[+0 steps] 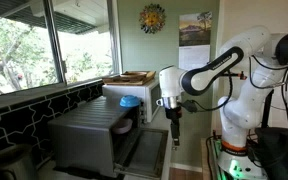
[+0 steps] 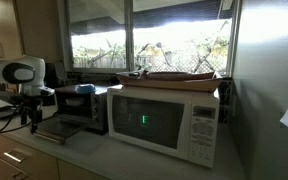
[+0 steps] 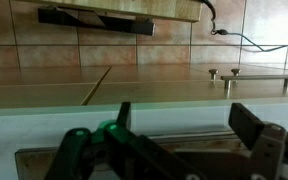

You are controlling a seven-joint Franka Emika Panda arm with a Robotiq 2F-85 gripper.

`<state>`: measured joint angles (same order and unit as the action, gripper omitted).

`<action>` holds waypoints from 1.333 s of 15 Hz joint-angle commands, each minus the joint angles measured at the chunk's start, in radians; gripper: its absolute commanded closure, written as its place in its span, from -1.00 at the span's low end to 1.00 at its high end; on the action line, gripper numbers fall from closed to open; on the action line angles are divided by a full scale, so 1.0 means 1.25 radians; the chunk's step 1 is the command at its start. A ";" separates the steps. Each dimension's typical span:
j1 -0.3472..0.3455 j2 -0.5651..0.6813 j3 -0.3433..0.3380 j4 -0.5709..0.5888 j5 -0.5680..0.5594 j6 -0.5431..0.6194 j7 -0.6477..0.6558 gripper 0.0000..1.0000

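My tool (image 1: 175,139) is hanging wide open, holding nothing; the toaster oven (image 1: 92,135) is sitting just beside it, long axis running along the desk (image 2: 96,153), its dropped door (image 2: 57,131) pointing toward my tool.

I am hanging my pincer (image 1: 174,122), jaws spread wide, in open air just off the outer edge of the door (image 1: 146,150), which is lying dropped open from the toaster oven (image 1: 94,135). In an exterior view that door is barring the low way on my left, while the air above it is running free up to the oven's front. A blue thing (image 1: 130,101) is crowding the oven's top, and the microwave (image 2: 164,122) is walling off the far side.
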<state>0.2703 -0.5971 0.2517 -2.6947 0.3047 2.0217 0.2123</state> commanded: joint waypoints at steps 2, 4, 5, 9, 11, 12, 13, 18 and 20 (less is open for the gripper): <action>0.000 -0.001 -0.001 0.002 -0.001 -0.003 0.000 -1.00; -0.007 -0.010 -0.013 -0.006 0.059 0.062 0.038 -1.00; -0.010 -0.005 -0.019 -0.001 0.078 0.078 0.050 -1.00; -0.026 0.005 -0.040 0.002 0.156 0.152 0.102 -1.00; -0.029 0.004 -0.048 -0.007 0.202 0.198 0.125 -1.00; -0.033 0.002 -0.050 -0.012 0.222 0.226 0.137 -1.00; -0.033 0.001 -0.053 -0.016 0.245 0.252 0.147 -1.00; -0.032 0.010 -0.038 -0.040 0.374 0.444 0.189 -1.00; -0.018 0.022 -0.032 -0.050 0.449 0.541 0.186 -1.00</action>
<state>0.2240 -0.5814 0.1955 -2.7218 0.7443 2.5504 0.4297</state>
